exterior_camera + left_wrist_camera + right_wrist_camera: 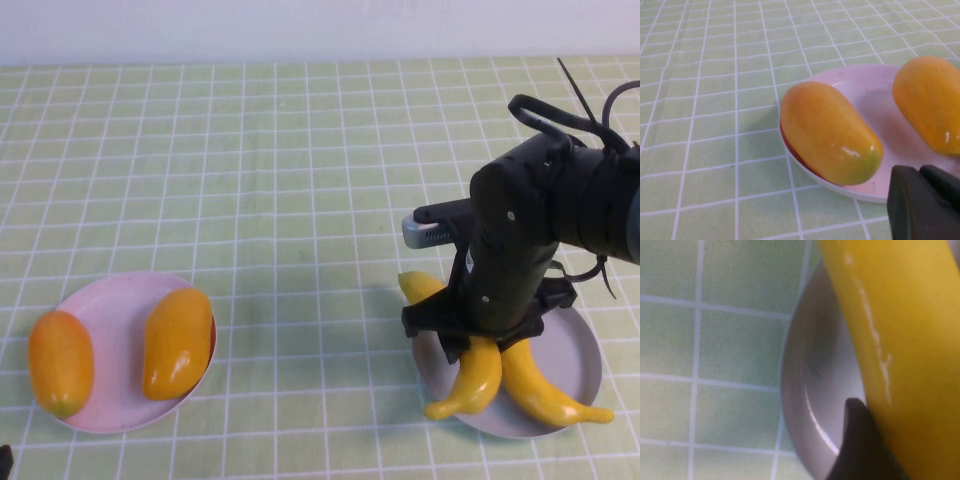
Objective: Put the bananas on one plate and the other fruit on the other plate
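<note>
Two bananas lie on the grey-blue plate (578, 352) at the right. My right gripper (476, 338) is down over the left banana (472, 378) and opening around it; this banana lies across the plate's left rim. The other banana (548, 392) lies beside it. In the right wrist view one dark finger (855, 445) is beside the banana (900, 340) above the grey plate (815, 390). Two orange mango-like fruits (60, 362) (178, 342) lie on the pink plate (115, 300). My left gripper (920, 172) is shut and empty, beside the pink plate (865, 90) and the fruits (830, 132) (930, 102).
A green checked tablecloth (300, 180) covers the table. The two plates stand near the front edge, left and right, with bare cloth between them and behind them. The left arm shows only as a dark bit at the high view's bottom-left corner (3, 462).
</note>
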Robot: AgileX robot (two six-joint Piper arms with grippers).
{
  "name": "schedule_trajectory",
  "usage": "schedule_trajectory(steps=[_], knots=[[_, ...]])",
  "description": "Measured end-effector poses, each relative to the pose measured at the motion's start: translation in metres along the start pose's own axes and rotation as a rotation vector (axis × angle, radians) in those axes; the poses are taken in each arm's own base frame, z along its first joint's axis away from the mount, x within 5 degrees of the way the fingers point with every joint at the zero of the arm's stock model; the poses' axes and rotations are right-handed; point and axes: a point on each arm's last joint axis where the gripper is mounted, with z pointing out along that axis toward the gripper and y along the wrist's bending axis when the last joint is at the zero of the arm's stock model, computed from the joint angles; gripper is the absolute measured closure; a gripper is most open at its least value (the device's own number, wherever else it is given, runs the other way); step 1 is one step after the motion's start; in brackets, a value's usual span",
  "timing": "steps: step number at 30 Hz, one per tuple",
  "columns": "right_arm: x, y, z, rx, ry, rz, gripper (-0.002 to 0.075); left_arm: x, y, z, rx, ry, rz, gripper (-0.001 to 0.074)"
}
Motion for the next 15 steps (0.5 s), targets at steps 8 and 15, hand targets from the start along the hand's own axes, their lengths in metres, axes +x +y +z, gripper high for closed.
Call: schedule_trajectory(steps=[8,15], knots=[[0.003,-0.007,0.000,0.059,0.037,-0.016,0.0262,0.000,0.000,0.000,0.000,0.000,0.000,0.0737],[0.008,-0.009,-0.029,0.049,-0.042,-0.032,0.0251,0.000,0.000,0.000,0.000,0.000,0.000,0.0737]])
